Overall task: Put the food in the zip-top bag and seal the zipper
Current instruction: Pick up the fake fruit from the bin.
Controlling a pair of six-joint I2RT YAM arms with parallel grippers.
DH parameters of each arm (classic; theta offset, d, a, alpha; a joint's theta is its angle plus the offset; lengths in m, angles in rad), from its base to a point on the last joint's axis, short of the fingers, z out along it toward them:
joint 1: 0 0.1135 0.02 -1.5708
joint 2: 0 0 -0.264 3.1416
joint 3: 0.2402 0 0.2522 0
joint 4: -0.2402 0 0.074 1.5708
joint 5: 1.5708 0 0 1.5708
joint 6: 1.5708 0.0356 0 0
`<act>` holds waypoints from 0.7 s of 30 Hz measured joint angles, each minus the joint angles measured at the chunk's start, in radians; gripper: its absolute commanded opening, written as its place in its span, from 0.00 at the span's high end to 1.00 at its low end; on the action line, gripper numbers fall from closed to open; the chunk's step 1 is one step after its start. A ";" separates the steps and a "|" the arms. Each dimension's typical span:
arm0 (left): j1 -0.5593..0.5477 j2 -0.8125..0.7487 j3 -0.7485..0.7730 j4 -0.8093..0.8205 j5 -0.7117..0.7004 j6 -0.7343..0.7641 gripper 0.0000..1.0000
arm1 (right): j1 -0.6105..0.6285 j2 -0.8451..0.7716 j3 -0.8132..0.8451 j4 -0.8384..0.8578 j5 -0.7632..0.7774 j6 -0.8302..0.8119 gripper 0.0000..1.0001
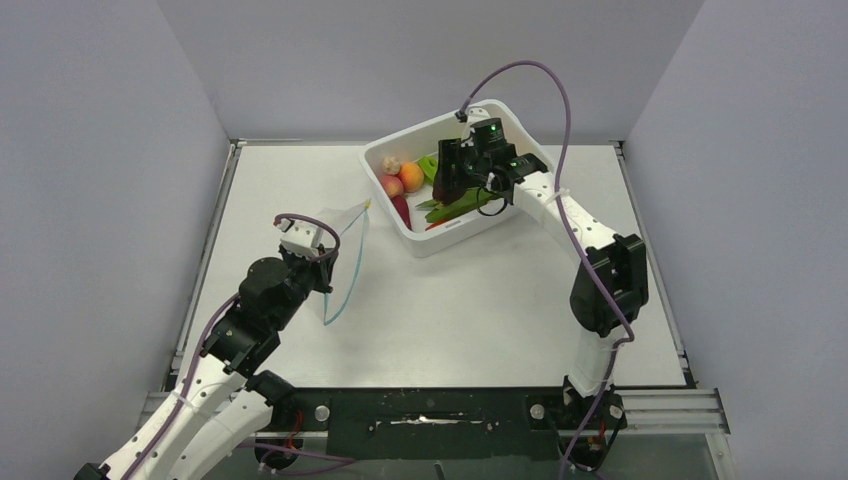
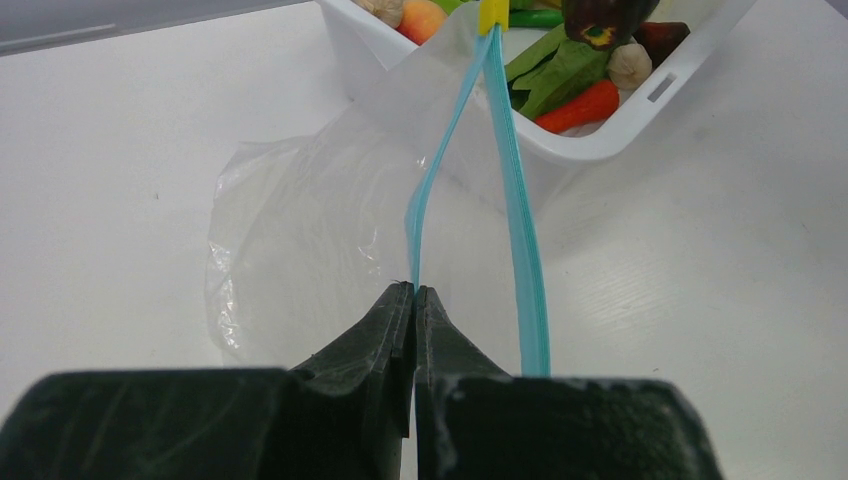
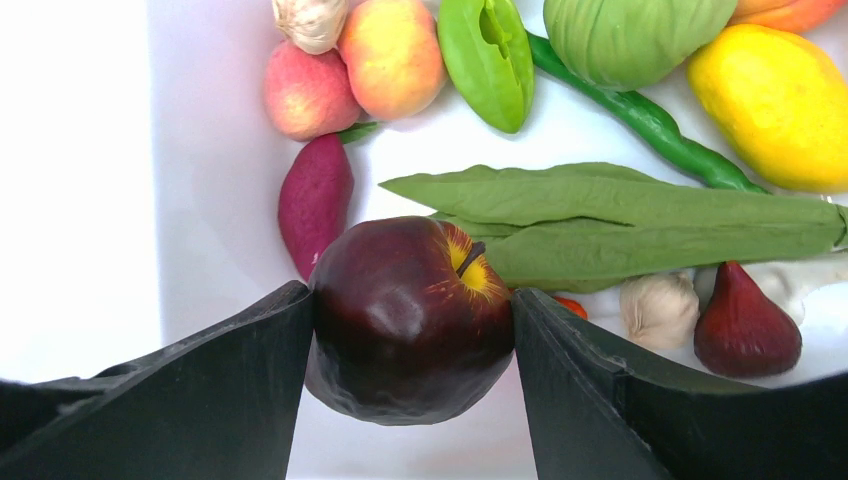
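My left gripper (image 2: 415, 292) is shut on one lip of the blue zipper (image 2: 520, 230) of the clear zip-top bag (image 2: 300, 230) and holds its mouth open, facing the tub. In the top view the bag (image 1: 348, 262) hangs from the left gripper (image 1: 322, 268) at the table's left. My right gripper (image 3: 410, 293) is shut on a dark red apple (image 3: 400, 340) and holds it above the white tub (image 1: 440, 238). Under it lie other food: peaches (image 3: 390, 55), a purple sweet potato (image 3: 315, 200), green leaves (image 3: 620, 215), garlic (image 3: 658, 305) and a dark fig (image 3: 745, 325).
The tub stands at the back centre, and the right gripper (image 1: 455, 180) is over its right half. A yellow fruit (image 3: 775, 105), a green cabbage (image 3: 635, 30) and a green pepper (image 3: 487, 55) also lie in it. Grey walls close off the table's sides.
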 measured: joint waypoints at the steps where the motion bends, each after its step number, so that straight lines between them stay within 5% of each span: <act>1: 0.000 0.003 0.000 0.000 0.000 -0.001 1.00 | 0.000 -0.023 -0.015 0.000 -0.001 0.006 0.58; 21: 0.000 0.012 -0.043 0.087 0.059 -0.201 1.00 | 0.154 -0.618 -0.484 0.172 -0.047 0.222 0.59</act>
